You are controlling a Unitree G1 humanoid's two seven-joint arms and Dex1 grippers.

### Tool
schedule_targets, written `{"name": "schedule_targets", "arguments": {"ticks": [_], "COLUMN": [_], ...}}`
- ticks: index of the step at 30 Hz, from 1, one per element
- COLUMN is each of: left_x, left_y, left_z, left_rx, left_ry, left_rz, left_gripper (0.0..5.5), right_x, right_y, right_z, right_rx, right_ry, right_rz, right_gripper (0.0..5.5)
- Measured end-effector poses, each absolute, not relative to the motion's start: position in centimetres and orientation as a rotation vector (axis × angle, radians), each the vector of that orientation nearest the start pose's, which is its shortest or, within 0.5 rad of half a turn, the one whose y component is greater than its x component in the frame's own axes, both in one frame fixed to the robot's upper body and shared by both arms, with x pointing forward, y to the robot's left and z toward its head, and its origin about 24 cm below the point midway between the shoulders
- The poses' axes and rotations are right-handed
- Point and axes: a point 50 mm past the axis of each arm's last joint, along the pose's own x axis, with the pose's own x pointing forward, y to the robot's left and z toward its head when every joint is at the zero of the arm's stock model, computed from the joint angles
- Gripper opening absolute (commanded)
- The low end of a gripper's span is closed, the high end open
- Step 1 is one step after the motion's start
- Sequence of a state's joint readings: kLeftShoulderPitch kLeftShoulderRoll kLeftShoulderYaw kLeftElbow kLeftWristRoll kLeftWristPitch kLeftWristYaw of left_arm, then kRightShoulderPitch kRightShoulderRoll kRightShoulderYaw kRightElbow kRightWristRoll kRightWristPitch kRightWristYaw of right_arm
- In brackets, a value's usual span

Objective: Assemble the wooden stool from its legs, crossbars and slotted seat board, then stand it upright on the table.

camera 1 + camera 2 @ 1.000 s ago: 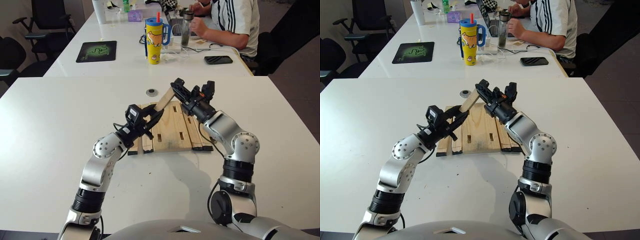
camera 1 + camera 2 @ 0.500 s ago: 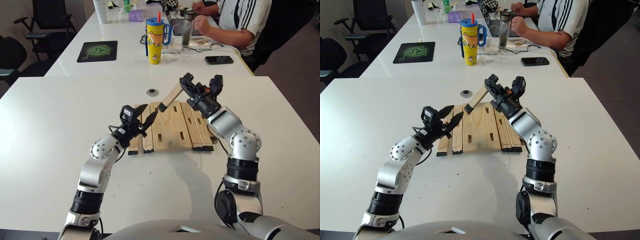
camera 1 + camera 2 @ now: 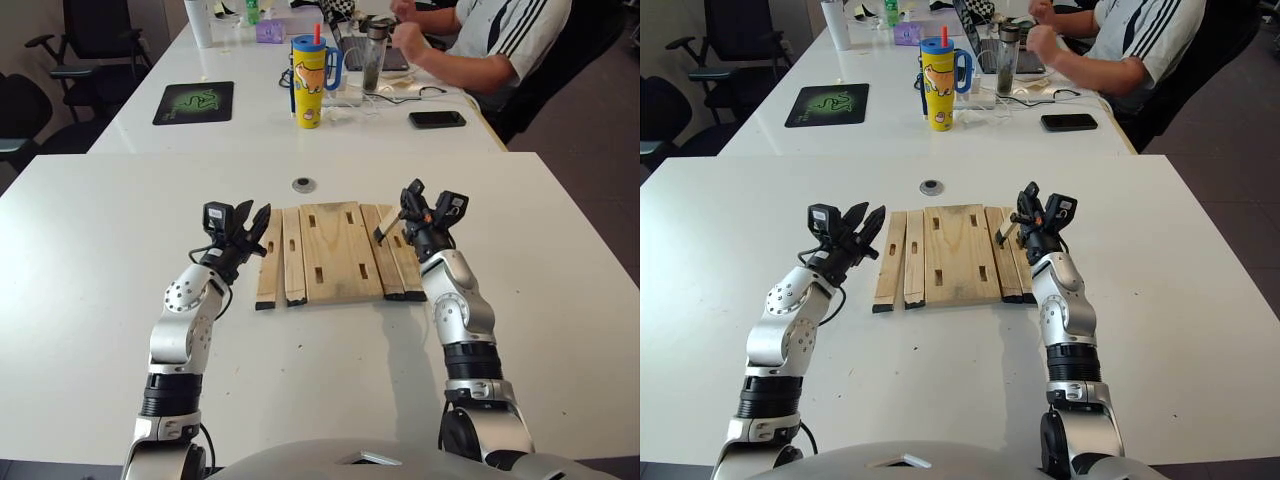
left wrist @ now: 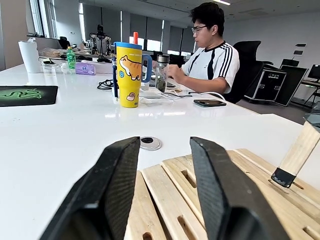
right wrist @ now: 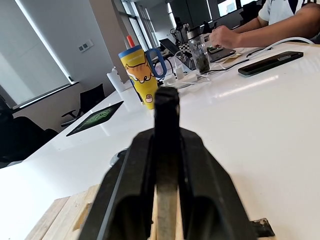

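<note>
Black left gripper [image 3: 252,222] hangs with fingers spread, nothing in it, just beside two loose slats [image 3: 268,255]. Slotted seat board [image 3: 338,250] lies flat mid-table, with more slats [image 3: 383,265] along its right edge. Right gripper [image 3: 413,210] is clamped on a tilted wooden leg [image 3: 390,224], its black-capped end low over those slats.
</note>
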State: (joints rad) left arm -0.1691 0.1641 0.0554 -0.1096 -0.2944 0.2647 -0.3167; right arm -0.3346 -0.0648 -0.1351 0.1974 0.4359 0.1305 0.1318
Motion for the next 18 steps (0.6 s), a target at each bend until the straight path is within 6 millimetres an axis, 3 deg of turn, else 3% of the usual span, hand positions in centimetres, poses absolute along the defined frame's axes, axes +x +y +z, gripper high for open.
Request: {"name": "schedule_targets", "arguments": {"ticks": [11,18], "left_x": [28.2,28.3], "left_y": [16.3,16.4], "left_z": [9.2,9.3], "left_rx": [-0.136,-0.136], "left_ry": [-0.025,-0.025], "left_rz": [-0.338,-0.332], "left_gripper": [1.86,1.86], "right_x": [30.9,30.8], "right_y": [-16.1,-15.1], "right_z": [6.9,5.9], "right_rx": [0.338,0.176], "right_ry": [-0.048,-0.098], "right_rz": [0.065,0.124], "right_gripper": [0.43,0.43]}}
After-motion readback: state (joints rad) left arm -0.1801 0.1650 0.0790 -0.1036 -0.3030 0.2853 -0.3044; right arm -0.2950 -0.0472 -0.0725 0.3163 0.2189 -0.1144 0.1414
